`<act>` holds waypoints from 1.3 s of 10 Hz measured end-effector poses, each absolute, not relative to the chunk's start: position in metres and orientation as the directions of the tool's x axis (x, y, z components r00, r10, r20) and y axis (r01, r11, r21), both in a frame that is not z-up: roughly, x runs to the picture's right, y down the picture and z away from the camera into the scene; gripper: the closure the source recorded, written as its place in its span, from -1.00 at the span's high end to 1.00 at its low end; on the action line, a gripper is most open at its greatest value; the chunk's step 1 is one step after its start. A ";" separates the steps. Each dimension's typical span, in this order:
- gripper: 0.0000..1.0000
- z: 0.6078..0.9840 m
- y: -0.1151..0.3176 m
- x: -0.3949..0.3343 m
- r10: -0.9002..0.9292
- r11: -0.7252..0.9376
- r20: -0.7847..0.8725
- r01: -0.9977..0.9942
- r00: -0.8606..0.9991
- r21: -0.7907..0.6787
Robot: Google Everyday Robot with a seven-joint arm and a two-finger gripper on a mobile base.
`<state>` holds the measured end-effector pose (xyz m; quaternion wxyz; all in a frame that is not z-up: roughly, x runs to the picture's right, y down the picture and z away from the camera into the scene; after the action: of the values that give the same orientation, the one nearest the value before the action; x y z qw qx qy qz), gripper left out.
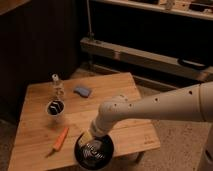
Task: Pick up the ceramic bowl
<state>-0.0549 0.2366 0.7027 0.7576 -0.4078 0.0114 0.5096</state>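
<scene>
Looking down on a wooden desk (125, 92), with the bowl (96, 153) at its near edge, a little left of middle, its near rim at or just over the lip. Find the end effector (88, 136) at the tip of a pale arm (150, 107) stretching in from the right, low over the bowl's far-left rim, touching or nearly so; cannot tell which, but it stands wide open. Judging by the black gloss: stiff, fairly heavy, slippery, and likely to chip or break if dropped. No handle to be seen, so best to take hold across the rim wall, one side inside and one outside, square and deep enough to stop slipping. Expect sagging away from a one-sided hold, so lift slowly and straight up. Little margin on the near side: could tip off the edge with any nudge that way, so press down or toward the far side only. Keep clear of the orange stick (61, 139) lying just left of the bowl, apart from it, and of the white cup (55, 107) farther back on the left. Leave alone the small bottle (57, 82) and blue pad (82, 90) toward the far side, well apart from the work. Open room above and over bare wood to the right; dark shelving (150, 52) beyond the far edge, well out of the way.
</scene>
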 end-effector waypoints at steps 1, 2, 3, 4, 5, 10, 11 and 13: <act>0.60 0.706 0.240 -0.043 0.772 0.112 -0.455 -0.800 0.444 -0.590; 0.60 0.708 0.242 -0.028 0.794 0.059 -0.473 -0.823 0.382 -0.565; 0.60 0.709 0.238 -0.010 0.815 0.024 -0.477 -0.841 0.329 -0.540; 0.60 0.710 0.237 -0.005 0.819 0.019 -0.477 -0.846 0.318 -0.533; 0.60 0.712 0.240 -0.003 0.819 0.011 -0.483 -0.851 0.308 -0.525; 0.60 0.708 0.257 -0.009 0.820 -0.005 -0.479 -0.833 0.314 -0.553; 0.60 0.707 0.259 -0.011 0.819 -0.004 -0.478 -0.830 0.317 -0.558; 0.60 0.708 0.265 -0.019 0.815 -0.005 -0.478 -0.820 0.329 -0.572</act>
<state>-0.0192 0.2646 0.7085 0.7055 -0.4084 0.0033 0.5792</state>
